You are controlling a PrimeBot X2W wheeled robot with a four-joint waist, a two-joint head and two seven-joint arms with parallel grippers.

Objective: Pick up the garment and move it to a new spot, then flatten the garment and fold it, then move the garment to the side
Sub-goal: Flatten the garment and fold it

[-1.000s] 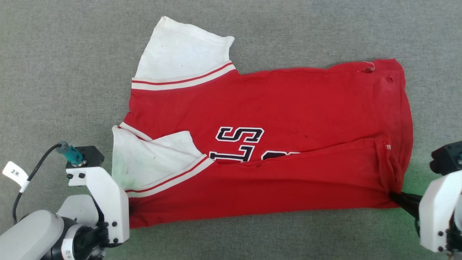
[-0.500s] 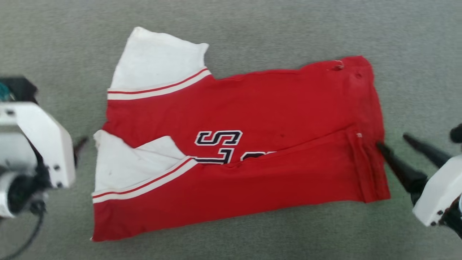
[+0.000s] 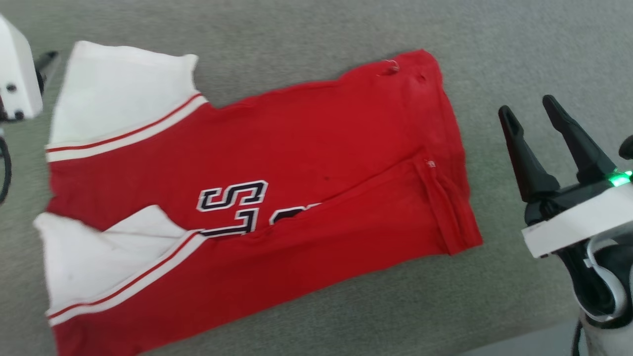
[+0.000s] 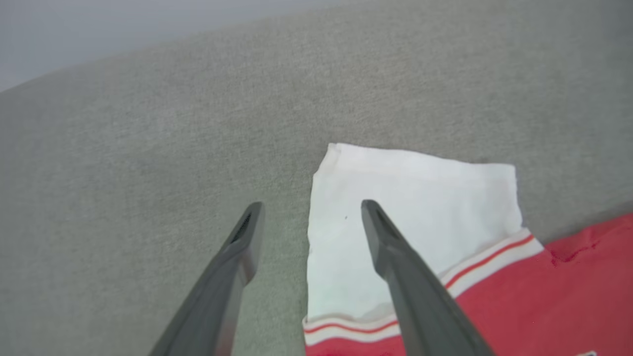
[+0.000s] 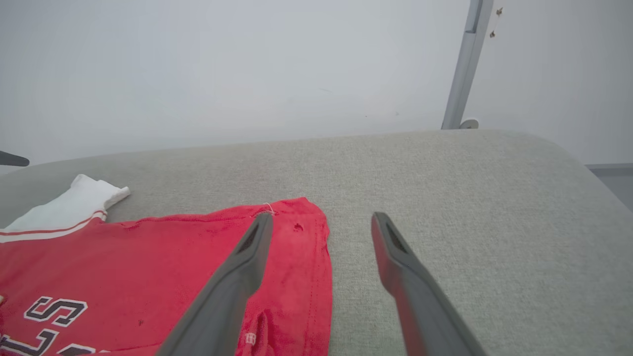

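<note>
With fingers of the left gripper (image 4: 311, 207) and right gripper (image 3: 526, 105) spread and empty, I'd pinch the garment's (image 3: 296, 163) upper-left sleeve (image 3: 123, 89) and upper-right hem corner (image 3: 420, 69) evenly, lifting together so the fold lies flat.

Jersey T-shirt (image 3: 316, 148): was soft, matt knit cloth.
Covering (image 3: 494, 39) under the T-shirt: was rough, matt woven fabric.
Right gripper (image 3: 527, 105) fingers (image 3: 526, 158): were smooth, matt plastic.
</note>
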